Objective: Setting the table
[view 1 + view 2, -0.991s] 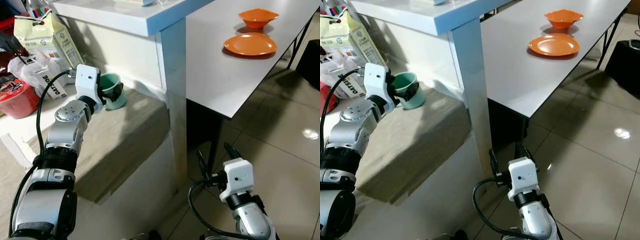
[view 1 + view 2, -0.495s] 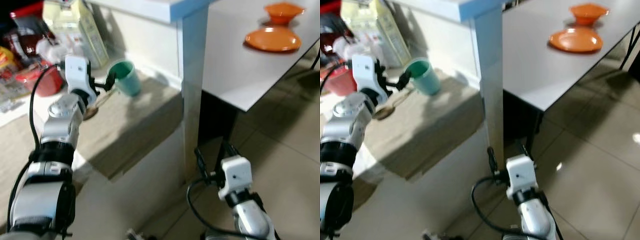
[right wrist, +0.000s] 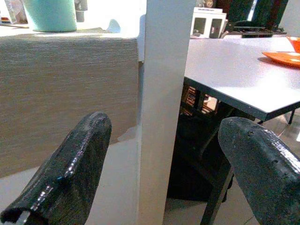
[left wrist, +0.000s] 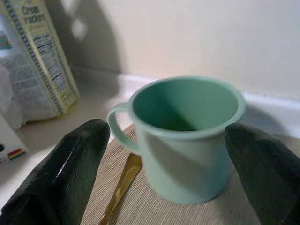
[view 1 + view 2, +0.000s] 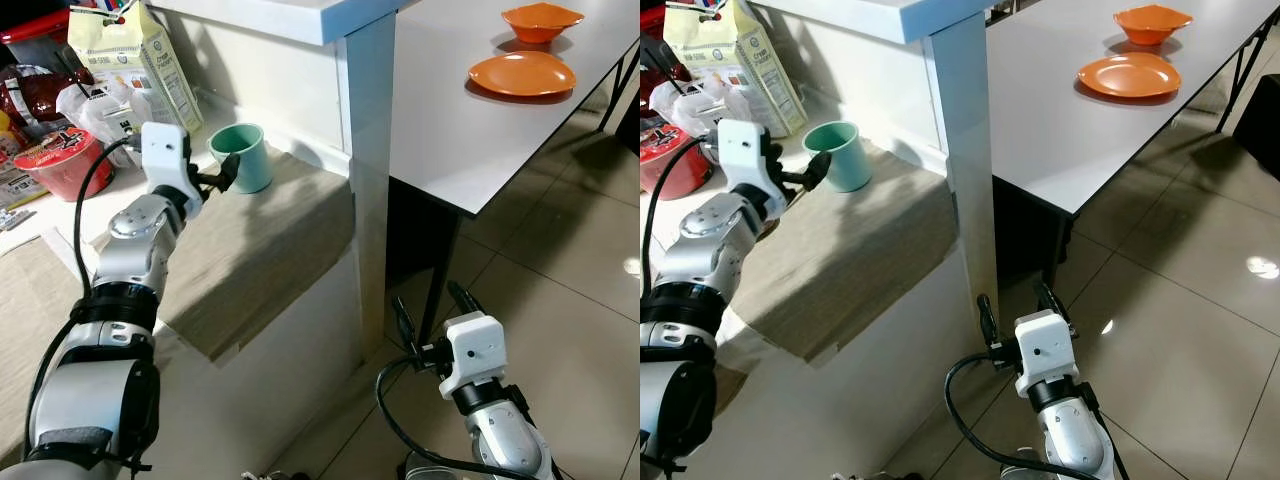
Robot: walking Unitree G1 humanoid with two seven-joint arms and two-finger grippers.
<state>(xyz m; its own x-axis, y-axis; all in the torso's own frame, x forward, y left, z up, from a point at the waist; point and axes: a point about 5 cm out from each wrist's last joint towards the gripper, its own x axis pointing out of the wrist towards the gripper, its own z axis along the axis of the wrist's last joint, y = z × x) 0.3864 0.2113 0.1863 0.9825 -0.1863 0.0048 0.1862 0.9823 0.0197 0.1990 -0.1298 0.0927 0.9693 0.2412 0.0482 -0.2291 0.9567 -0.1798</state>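
Left end effector (image 4: 164,164) hovering wide open, fingers flanking green mug (image 4: 185,136) without touching. Right end effector (image 3: 159,168) hanging open, holding nothing.

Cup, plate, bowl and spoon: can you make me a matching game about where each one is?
Things:
1. cup
2. plate
3. bowl
4. spoon

Places:
A. at the far end of the table, behind the plate
B. lying on the mat beside the cup
C. flat on the table, nearer than the bowl
D. between the open fingers of the left gripper

Pairs: 1-D, 2-C, 3-A, 4-B
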